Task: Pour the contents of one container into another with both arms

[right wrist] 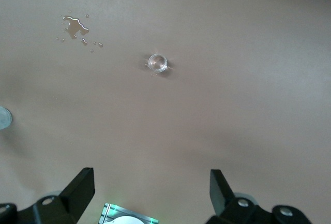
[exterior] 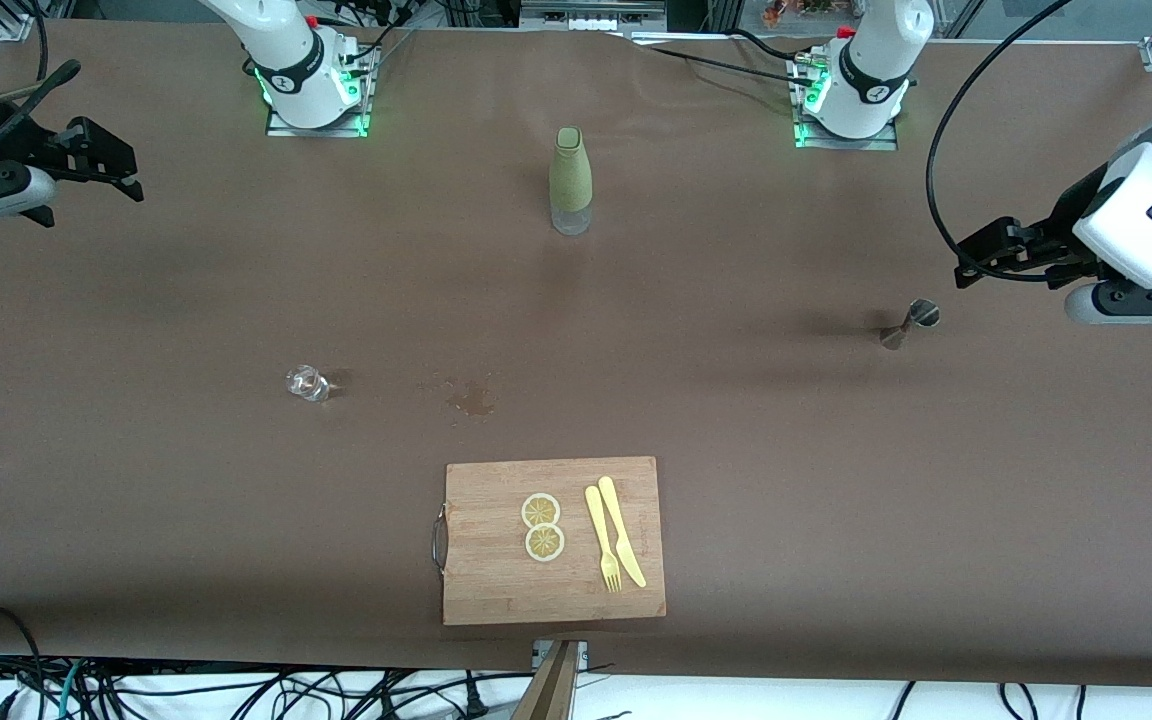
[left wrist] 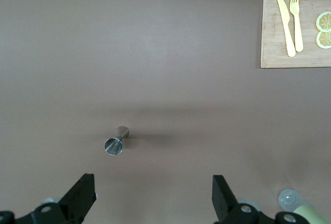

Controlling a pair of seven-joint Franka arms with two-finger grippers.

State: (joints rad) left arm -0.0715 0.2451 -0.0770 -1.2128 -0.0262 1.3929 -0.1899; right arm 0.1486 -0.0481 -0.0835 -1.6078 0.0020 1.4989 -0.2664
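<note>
The tiny clear glass tumbler [exterior: 308, 383] [right wrist: 157, 62] stands on the brown table toward the right arm's end. The silvery hourglass jigger [exterior: 908, 324] [left wrist: 116, 142] stands toward the left arm's end. My left gripper [exterior: 981, 255] [left wrist: 153, 195] hangs open and empty in the air beside the jigger, at the table's end. Well away from the tumbler, my right gripper [exterior: 121, 160] [right wrist: 151, 190] hangs open and empty over its own end of the table. Neither gripper touches anything.
A tall green-sleeved bottle [exterior: 570, 180] stands mid-table between the two bases. A small wet spill [exterior: 474, 398] [right wrist: 76, 27] lies beside the tumbler. Nearer the front camera is a wooden cutting board [exterior: 476, 590] [left wrist: 276, 53] with lemon slices [exterior: 542, 526], a yellow knife and a fork.
</note>
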